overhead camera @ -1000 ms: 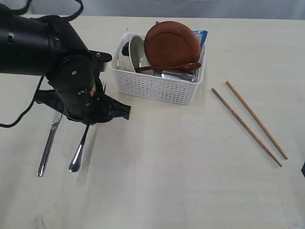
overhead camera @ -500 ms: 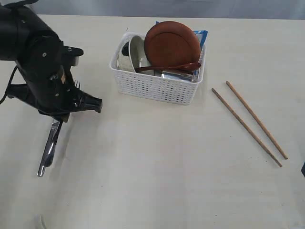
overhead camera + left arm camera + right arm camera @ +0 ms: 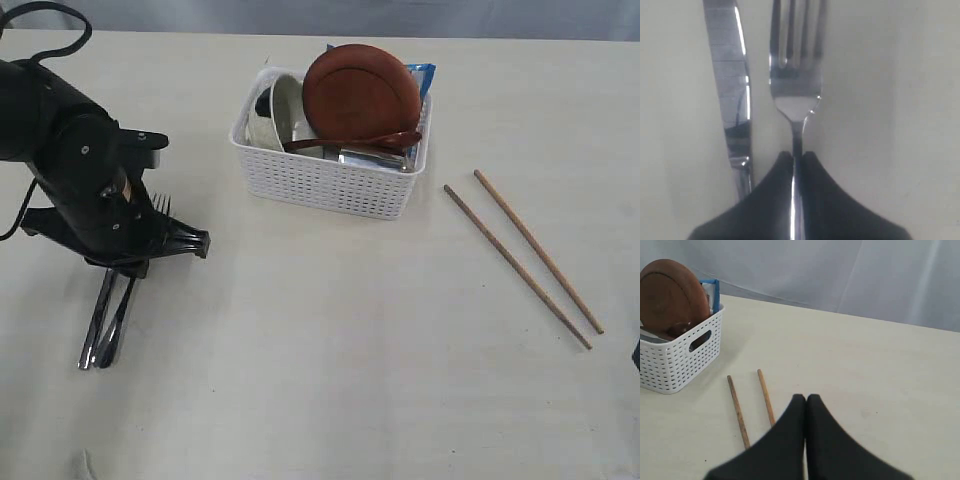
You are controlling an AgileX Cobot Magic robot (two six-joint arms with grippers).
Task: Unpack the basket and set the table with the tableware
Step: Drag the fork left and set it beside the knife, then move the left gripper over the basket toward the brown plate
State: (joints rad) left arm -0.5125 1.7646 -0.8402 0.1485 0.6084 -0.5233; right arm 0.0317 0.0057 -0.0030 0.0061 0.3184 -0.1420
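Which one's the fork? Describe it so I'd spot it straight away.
Find the white basket and look left of it in the exterior view to the black left gripper. It pinches the fork by the handle; unlike the flat-bladed knife alongside, the fork ends in prongs.

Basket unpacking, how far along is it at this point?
Done: the two chopsticks lie on the table to the right of the basket, and the knife lies at the far left. In hand: the left pincer is shut on the fork, holding it beside the knife. Left: the plate, bowl and wooden spoon sit in the basket.
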